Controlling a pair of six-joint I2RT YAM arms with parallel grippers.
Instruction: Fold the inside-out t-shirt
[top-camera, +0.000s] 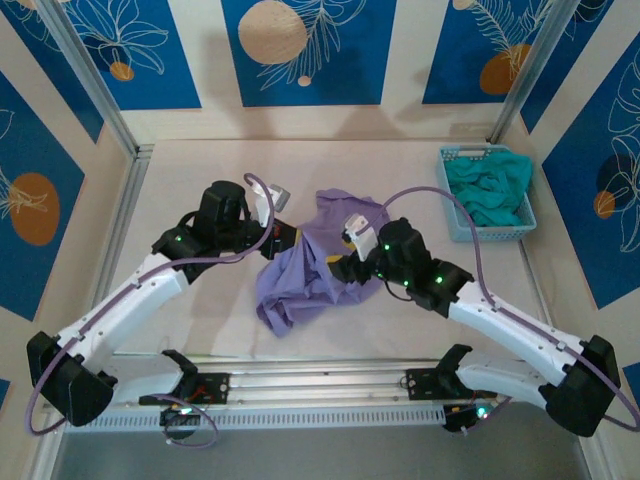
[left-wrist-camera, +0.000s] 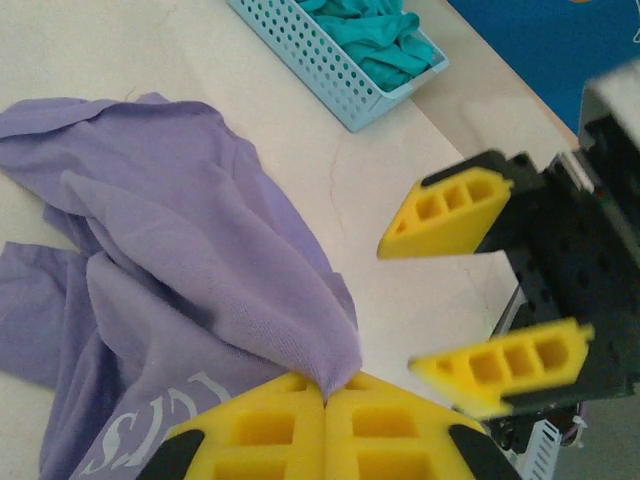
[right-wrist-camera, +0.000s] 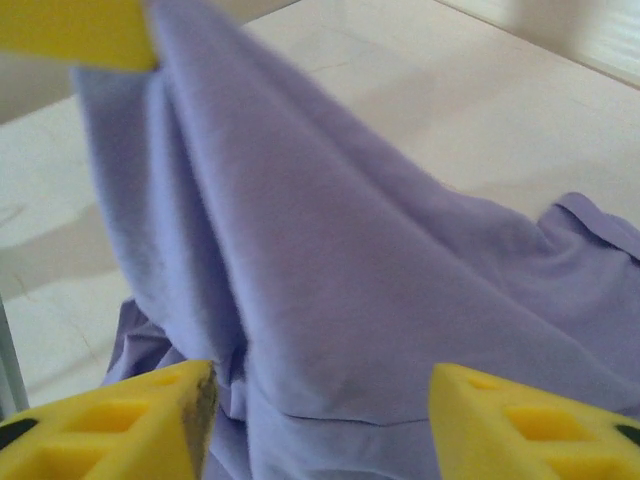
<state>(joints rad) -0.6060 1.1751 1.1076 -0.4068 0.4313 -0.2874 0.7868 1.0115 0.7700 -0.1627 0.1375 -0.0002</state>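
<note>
t-shirt (left-wrist-camera: 180, 230) in left fingers (left-wrist-camera: 260, 430); right fingers (right-wrist-camera: 520, 425) seemingly apart

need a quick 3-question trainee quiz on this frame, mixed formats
1. True or false: the left gripper is shut on the purple t-shirt.
2. The right gripper is: A) shut on cloth, B) open, C) shut on nothing.
3. Fill in: the teal garment lies in the light-blue ___.
Key: 1 true; 2 B; 3 basket.
</note>
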